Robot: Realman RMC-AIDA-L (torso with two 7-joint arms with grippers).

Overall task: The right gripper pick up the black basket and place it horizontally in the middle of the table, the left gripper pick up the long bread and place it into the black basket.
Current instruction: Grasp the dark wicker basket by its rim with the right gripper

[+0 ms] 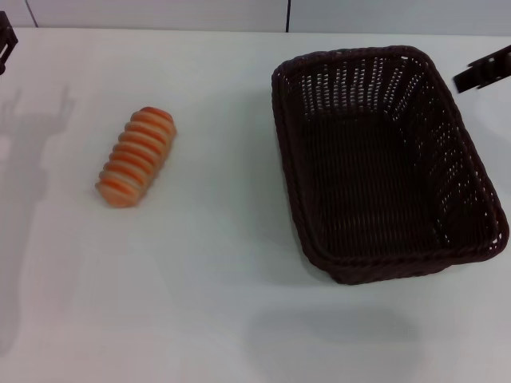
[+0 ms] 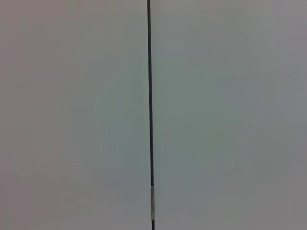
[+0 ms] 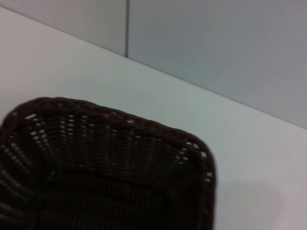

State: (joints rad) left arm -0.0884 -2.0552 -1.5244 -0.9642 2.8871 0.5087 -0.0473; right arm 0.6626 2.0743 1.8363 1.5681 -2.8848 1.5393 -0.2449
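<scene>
The black basket [image 1: 383, 159] stands empty on the right half of the white table [image 1: 223, 263], its long side running front to back. Its far rim [image 3: 110, 115] fills the lower part of the right wrist view. The long bread [image 1: 136, 156], striped orange and cream, lies on the table at the left, slightly tilted. Only a black tip of my right gripper [image 1: 484, 70] pokes in at the right edge, just beyond the basket's far right corner. A black piece of my left gripper [image 1: 5, 44] shows at the far left edge, well away from the bread.
A grey wall with a vertical seam [image 2: 149, 96] fills the left wrist view and runs behind the table's far edge [image 1: 160, 29]. Bare tabletop lies between the bread and the basket and along the front.
</scene>
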